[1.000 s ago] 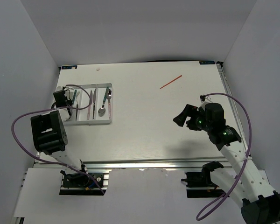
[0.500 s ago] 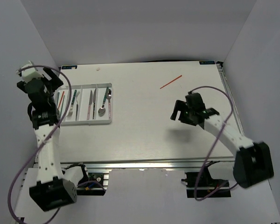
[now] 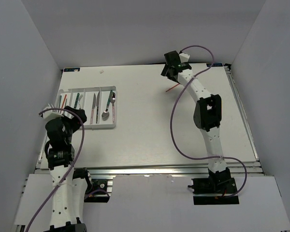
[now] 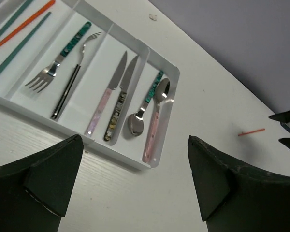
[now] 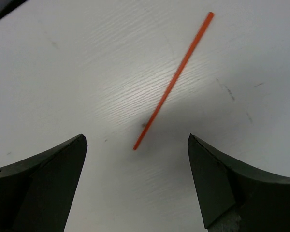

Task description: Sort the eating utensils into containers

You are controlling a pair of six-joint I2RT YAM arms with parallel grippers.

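Note:
One red chopstick (image 5: 173, 79) lies loose on the table at the far right, partly under my arm in the top view (image 3: 171, 89). My right gripper (image 5: 136, 140) hovers open just over its near end (image 3: 170, 72), not touching it. The white tray (image 4: 111, 151) at the left (image 3: 94, 127) holds red and teal chopsticks (image 4: 24, 21), two forks (image 4: 63, 55), two knives (image 4: 111, 94) and two spoons (image 4: 146, 101) in separate slots. My left gripper (image 4: 135, 140) is open and empty, high above the tray's left end.
White walls close in the table on the left, back and right. A small pale speck (image 3: 102, 71) lies near the far edge. The aluminium rail (image 3: 150, 170) with both arm bases runs along the near edge.
The left gripper was shut inside the tray; it has since opened and risen high above the tray's left end. The right arm has swung from mid-table out over the red chopstick.

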